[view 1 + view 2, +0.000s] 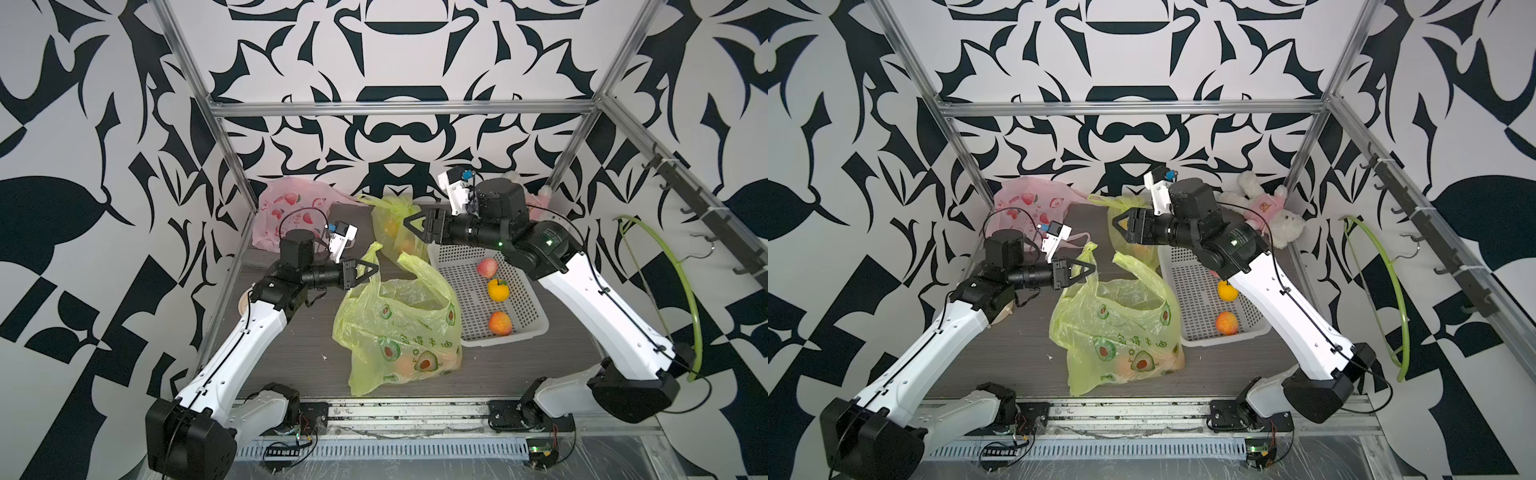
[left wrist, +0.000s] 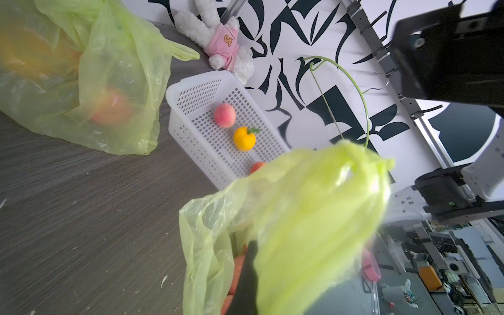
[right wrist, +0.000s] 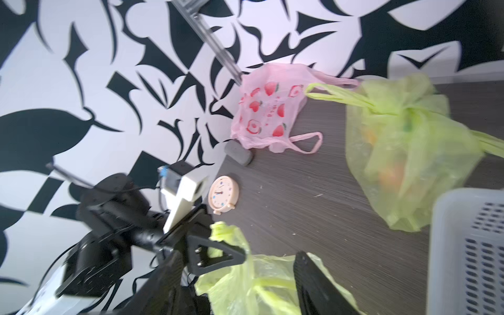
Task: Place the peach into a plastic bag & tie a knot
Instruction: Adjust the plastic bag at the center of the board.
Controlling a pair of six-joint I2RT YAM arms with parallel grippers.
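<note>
Right, starting at the left: my left gripper has its jaws pinched together on one handle of the green plastic bag, holding that side up. The bag sits mid-table with its mouth gaping, and the peach shows through the film at its bottom. Moving across, my right gripper hangs above the bag's other handle, jaws apart, gripping nothing. Farther right, the white basket holds a spare peach, a yellow fruit and a second spare peach.
</note>
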